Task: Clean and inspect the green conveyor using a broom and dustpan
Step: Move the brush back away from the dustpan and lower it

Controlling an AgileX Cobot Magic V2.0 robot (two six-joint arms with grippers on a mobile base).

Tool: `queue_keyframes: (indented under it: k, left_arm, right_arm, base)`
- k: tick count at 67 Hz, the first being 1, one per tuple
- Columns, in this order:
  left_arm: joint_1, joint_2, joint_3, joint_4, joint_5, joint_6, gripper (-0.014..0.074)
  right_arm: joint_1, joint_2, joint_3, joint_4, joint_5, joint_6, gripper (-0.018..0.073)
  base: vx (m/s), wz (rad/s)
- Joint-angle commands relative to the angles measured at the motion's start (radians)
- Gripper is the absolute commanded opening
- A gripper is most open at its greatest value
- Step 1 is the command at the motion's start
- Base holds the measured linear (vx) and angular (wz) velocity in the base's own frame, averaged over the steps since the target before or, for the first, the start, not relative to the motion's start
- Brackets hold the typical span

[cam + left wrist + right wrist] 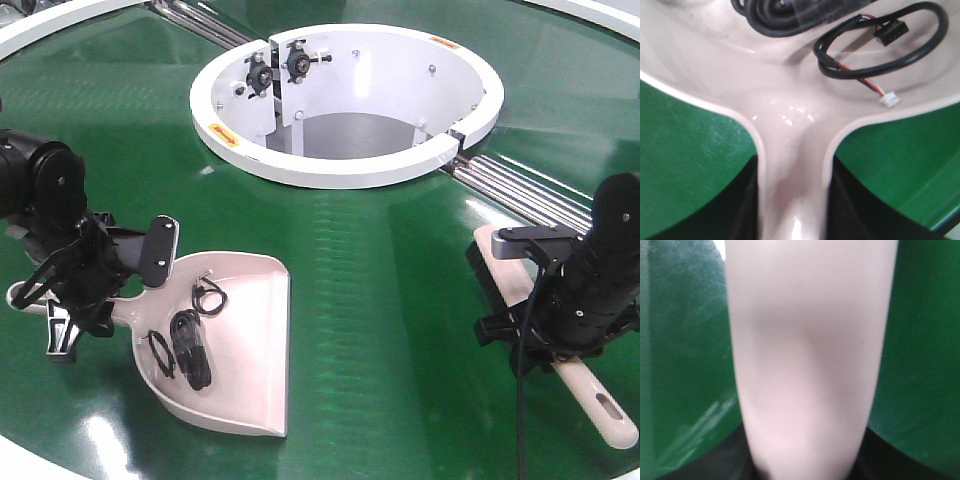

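Note:
A pale pink dustpan (245, 345) lies on the green conveyor (380, 300) at the left, holding black cables (190, 345). My left gripper (110, 300) is shut on the dustpan's handle (795, 190); the left wrist view shows dark fingers (740, 210) on both sides of it and the cables (880, 55) in the pan. My right gripper (555, 335) is shut on the pale broom handle (600, 405), with the broom head (497, 262) lying on the belt. The right wrist view shows the handle (805, 360) filling the frame between dark fingers.
A white ring-shaped hub (345, 95) with an open centre stands at the back middle. Metal rods (520, 190) run from it to the right. The conveyor's white outer rim (40, 455) shows at the front left.

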Motion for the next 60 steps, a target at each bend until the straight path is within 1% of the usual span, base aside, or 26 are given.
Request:
queue_keyframes:
  k: [1, 16, 35, 47, 56, 60]
  left_arm:
    - [-0.005, -0.045, -0.028, -0.011, -0.022, -0.016, -0.0008]
    - [-0.005, -0.045, -0.028, -0.011, -0.045, -0.014, -0.0008]
    - [-0.005, -0.045, -0.028, -0.01, -0.064, -0.014, -0.0008]
    - [-0.004, -0.045, -0.028, -0.01, -0.076, -0.015, -0.0007]
    - [-0.004, -0.044, -0.028, 0.025, -0.097, -0.012, 0.0002]
    - [-0.004, -0.044, -0.028, 0.038, -0.098, -0.011, 0.002]
  right_arm:
    - [-0.006, 0.0, -0.02, -0.007, -0.001, -0.007, -0.0002]
    - [0.0, 0.072, -0.02, 0.017, -0.011, -0.007, -0.0002]
    - [0.0, 0.092, -0.024, 0.022, -0.003, -0.026, 0.001]
    - [0.0, 0.092, -0.024, 0.018, -0.001, -0.026, 0.0055]
    - [0.0, 0.092, -0.024, 0.016, 0.001, -0.026, 0.0109]
    - [0.0, 0.092, -0.024, 0.016, 0.001, -0.026, 0.0149]
  base:
    - [0.0, 0.0]
    - [0.0, 0.0]
    - [0.0, 0.0]
    - [0.0, 0.0]
    - [0.0, 0.0]
    - [0.0, 0.0]
